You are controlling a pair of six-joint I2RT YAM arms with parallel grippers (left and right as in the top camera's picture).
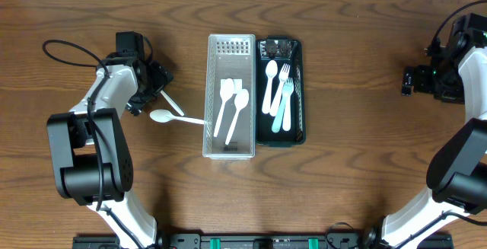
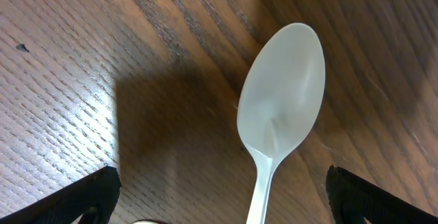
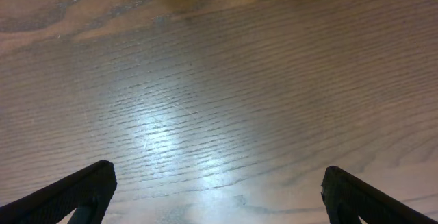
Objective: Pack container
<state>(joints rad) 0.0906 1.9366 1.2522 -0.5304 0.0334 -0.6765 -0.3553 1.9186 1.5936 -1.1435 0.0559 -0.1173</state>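
A clear plastic container lies mid-table with two white utensils inside. Touching its right side is a black tray holding a white spoon, white forks and a pale blue fork. A white spoon lies on the wood left of the container, its handle reaching the container's wall. My left gripper hovers open just behind it, above another thin white spoon. In the left wrist view a white spoon lies bowl-up, its handle running down between the open fingers of my left gripper. Far right, my right gripper is open.
The right wrist view shows only bare, glossy wood under my right gripper. The left arm's links and cable cover the table's left side. The right arm stands along the right edge.
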